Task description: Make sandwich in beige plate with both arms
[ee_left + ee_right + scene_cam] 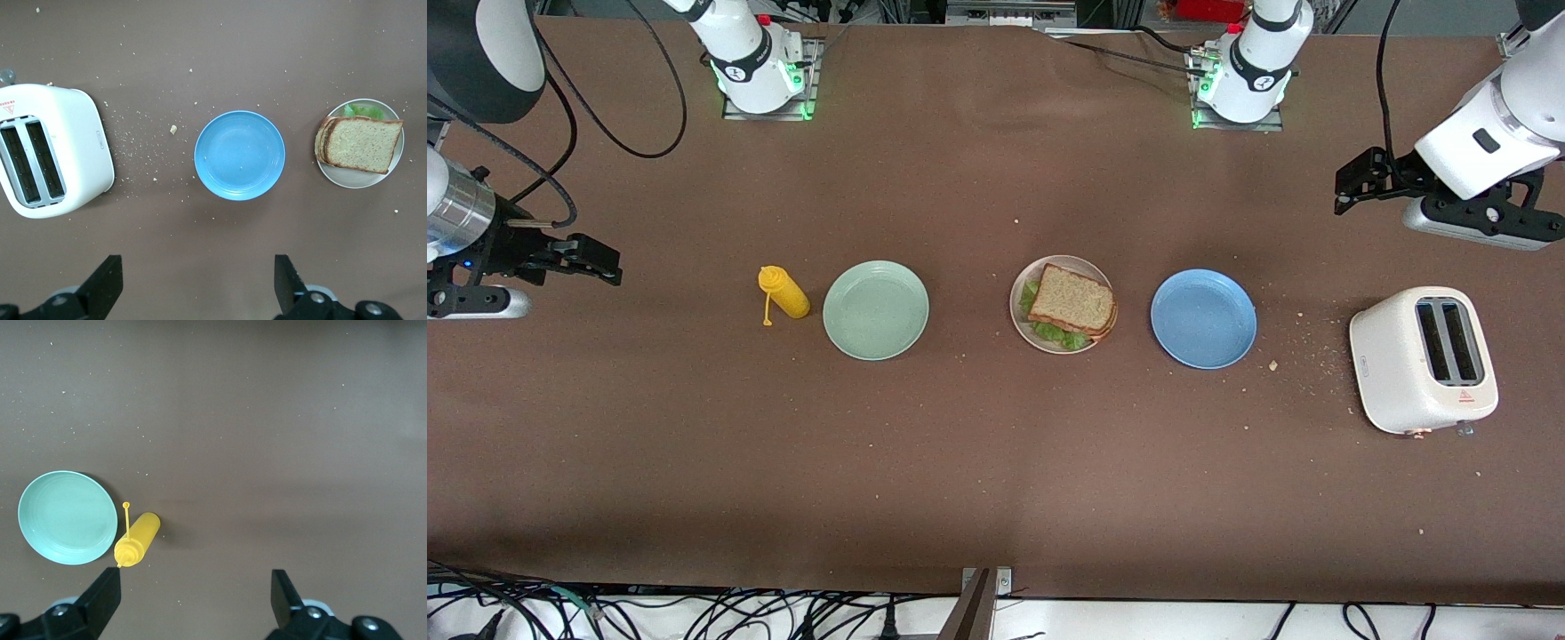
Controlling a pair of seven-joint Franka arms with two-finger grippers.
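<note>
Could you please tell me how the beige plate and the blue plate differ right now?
The beige plate is pale and holds the sandwich, bread over green lettuce; the blue plate holds no food. The beige plate sits between the blue plate and the mint-green plate; the blue plate lies toward the left arm's end, near the toaster. Both are round, rimmed, similar in size and flat on the table.

A crumb-speckled brown table [996,480] with black cables [694,613] along its edge.

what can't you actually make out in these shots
- Sandwich filling: front view and left wrist view, the top bread slice covers it; only lettuce edges show.
- Toaster slots: too dark to see inside.
- Yellow bottle: no label readable, too small.
</note>
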